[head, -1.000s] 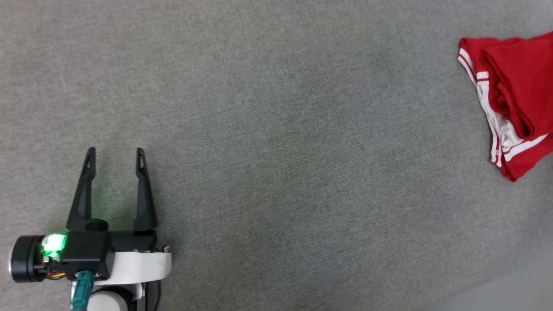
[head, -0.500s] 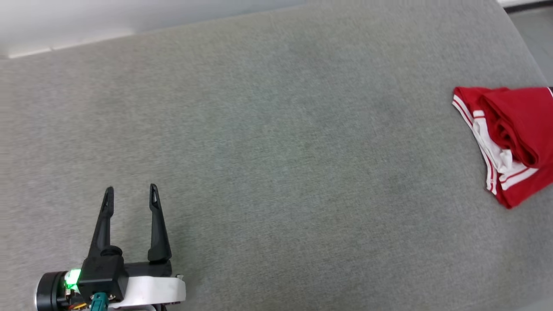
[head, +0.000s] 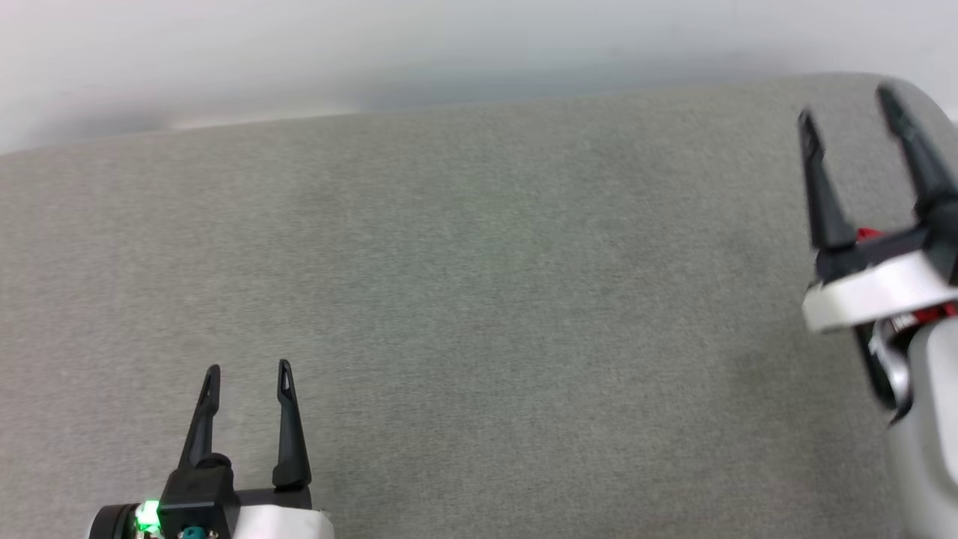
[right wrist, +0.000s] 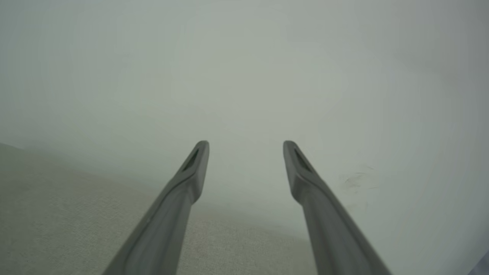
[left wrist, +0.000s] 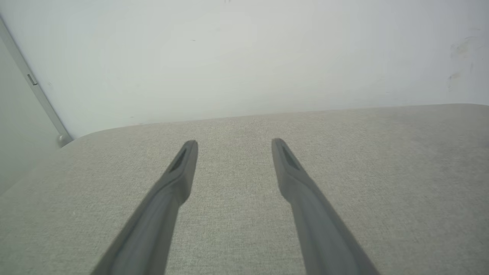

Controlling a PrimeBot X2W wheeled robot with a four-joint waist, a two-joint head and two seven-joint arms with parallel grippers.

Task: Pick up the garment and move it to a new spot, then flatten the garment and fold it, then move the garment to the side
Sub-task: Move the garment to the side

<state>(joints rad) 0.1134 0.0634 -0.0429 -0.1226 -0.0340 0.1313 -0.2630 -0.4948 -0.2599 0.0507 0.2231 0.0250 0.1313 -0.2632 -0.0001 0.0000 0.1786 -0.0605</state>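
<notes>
The left pincer (head: 248,367) sits at the lower left of the head view, its two long dark fingers spread wide with nothing between them. A green light (head: 148,515) glows on its wrist housing. In its own wrist view the fingers reach out level, well above the grey woven-fabric counter (head: 486,299), and bare cloth shows in the gap between them.

The right pincer (head: 846,103) hangs at the far right of the head view, somewhat blurred. It too stands wide apart and grips nothing. Its tips are up near the counter's rounded far corner, and a white cuff (head: 876,296) wraps the arm just below the finger roots. In the right wrist view its fingers point past the counter's far edge toward the pale plain wall (head: 449,45), with the fabric surface low and to the left.

A small sliver of the red soft-fabric garment (head: 868,233) peeks out at the base of the right pincer, between the finger roots. A bit more red and white cloth shows just below the white cuff; the rest is hidden behind that pincer and arm, so how it lies cannot be told. It lies at the counter's right end, well apart from the left pincer.

In the left wrist view a thin grey strip (left wrist: 34,82) runs slantwise down the wall at the left edge.
</notes>
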